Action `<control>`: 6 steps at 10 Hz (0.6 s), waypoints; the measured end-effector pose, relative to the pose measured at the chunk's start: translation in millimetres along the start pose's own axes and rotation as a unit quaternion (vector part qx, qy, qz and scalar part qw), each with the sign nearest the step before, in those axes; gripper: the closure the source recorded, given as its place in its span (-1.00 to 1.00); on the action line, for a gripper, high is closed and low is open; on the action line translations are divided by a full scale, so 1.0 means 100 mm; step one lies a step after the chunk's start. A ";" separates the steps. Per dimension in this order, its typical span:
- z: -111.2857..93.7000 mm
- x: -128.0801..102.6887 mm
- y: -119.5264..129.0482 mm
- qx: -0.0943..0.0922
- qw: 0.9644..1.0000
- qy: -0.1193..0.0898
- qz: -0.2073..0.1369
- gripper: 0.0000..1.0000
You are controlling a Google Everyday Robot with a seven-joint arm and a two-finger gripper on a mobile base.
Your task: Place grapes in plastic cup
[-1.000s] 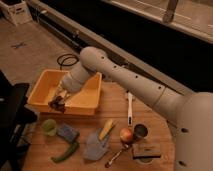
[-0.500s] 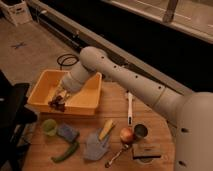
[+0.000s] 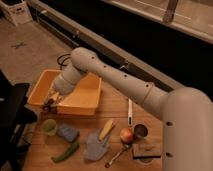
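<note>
My gripper [image 3: 50, 103] is at the end of the white arm, high over the front left part of the big yellow tub [image 3: 82, 95]. A small dark clump, which looks like the grapes [image 3: 48, 106], is right at the gripper's tip, at the tub's front rim. The light-green plastic cup [image 3: 49, 126] stands on the wooden table just in front of the tub, well below the gripper.
On the table are a blue sponge [image 3: 67, 133], a green pepper [image 3: 65, 152], a yellow piece [image 3: 106, 129], a blue-grey cloth [image 3: 95, 147], a spoon [image 3: 116, 157], an orange-red apple [image 3: 126, 135], a metal cup [image 3: 140, 132] and a white stick [image 3: 129, 112].
The gripper has moved slightly left and toward the tub's front rim, with the dark clump at its tip. Nothing on the table has moved.
</note>
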State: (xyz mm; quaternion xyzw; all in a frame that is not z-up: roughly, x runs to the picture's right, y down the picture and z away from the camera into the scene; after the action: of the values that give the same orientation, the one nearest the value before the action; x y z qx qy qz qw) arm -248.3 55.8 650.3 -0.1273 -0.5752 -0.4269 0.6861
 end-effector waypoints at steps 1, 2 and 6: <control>0.05 -0.05 -0.03 0.000 1.000 -0.008 -0.005 1.00; 0.13 -0.13 -0.06 -0.001 1.000 -0.019 -0.012 1.00; 0.41 -0.28 -0.06 -0.008 0.998 -0.058 -0.014 1.00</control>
State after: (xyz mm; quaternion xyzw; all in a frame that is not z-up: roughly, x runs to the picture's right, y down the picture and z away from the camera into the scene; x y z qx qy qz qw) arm -279.9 91.5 635.4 -0.1494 -0.6122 -0.4334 0.6442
